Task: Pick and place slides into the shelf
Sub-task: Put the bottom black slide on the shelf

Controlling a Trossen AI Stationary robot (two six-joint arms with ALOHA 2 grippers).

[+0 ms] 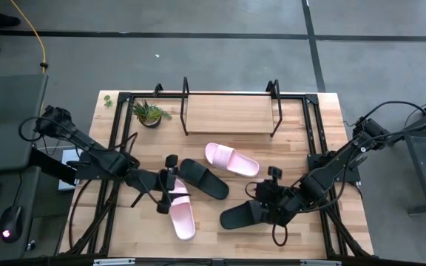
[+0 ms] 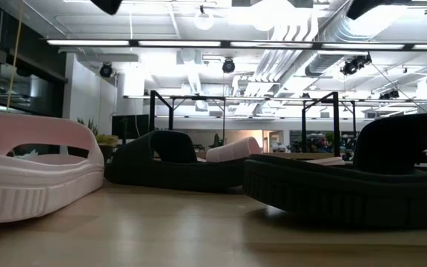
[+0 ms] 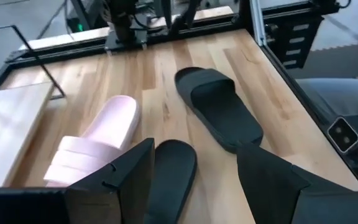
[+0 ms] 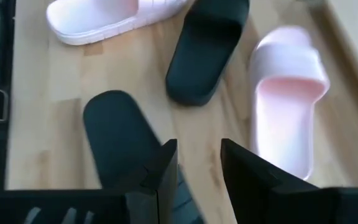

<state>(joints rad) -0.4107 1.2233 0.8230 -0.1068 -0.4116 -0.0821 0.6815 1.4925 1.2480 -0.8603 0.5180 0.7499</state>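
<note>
a: which step was in hand?

b: the pickup, by my reading. all four slides lay on the table (image 1: 324, 118) and the shelf (image 1: 228, 114) at the far edge held nothing. the left gripper (image 1: 170, 180) hung between the near pink slide (image 1: 181, 210) and the middle black slide (image 1: 203, 178), fingers spread wide and empty. the right gripper (image 1: 271, 193) stood over the strap end of the near black slide (image 1: 244, 214), its fingers a narrow gap apart with nothing between them.

a: and the next move?

b: probably a drop onto a strap or side wall, a pinch, then a carry across to the shelf board.

a: how did the slides look?

b: one wide strap each, open toe, thick ribbed soles. two pale pink, two matte black. the far pink slide (image 1: 231, 159) lay nearest the shelf, all scattered at odd angles.
</note>
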